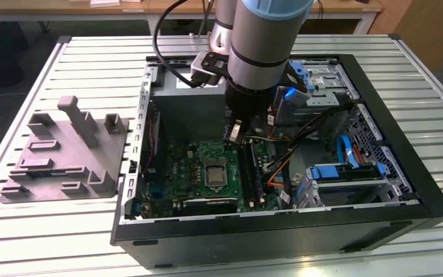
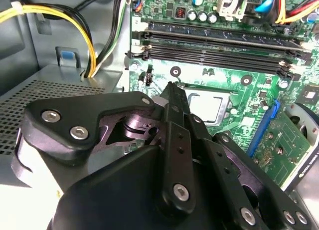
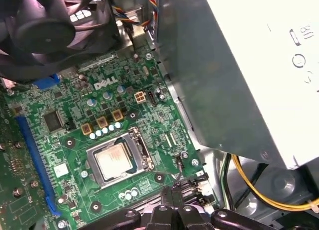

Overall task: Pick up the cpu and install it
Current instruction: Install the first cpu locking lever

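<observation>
One cpu (image 3: 113,160) already lies flat in the motherboard socket (image 3: 144,155), silver top up and framed by the metal bracket. Above it the gripper (image 3: 175,197) hangs with fingertips pressed together, holding nothing. Judged from this, good seating means the chip sits level and square in the frame.

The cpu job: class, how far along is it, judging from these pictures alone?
Done: the cpu already lies in the socket on the green board, inside the open computer case. In hand: nothing visible; the gripper hovers beside the socket. Left: whether the socket frame is latched cannot be told.
</observation>
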### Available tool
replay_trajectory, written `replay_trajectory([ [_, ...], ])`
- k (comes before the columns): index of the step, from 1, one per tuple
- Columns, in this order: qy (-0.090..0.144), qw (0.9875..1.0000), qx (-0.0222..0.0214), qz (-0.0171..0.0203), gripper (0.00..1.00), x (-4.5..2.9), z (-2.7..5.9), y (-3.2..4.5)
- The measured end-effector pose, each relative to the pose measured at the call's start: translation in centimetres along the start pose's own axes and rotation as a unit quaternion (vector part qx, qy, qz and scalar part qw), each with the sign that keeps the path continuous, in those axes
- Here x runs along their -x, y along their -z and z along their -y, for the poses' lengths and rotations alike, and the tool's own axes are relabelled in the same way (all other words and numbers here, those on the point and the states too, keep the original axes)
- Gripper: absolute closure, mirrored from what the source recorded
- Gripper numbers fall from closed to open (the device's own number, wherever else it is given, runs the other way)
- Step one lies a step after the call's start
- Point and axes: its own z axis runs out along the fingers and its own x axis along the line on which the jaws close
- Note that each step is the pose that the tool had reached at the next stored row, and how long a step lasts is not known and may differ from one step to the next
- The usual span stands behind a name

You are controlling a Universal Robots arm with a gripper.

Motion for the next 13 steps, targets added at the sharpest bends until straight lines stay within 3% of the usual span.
replay_trajectory([
  [13, 0.000, 1.0000, 0.0000, 0.0000, 0.89, 0.94, -0.16, -0.26],
])
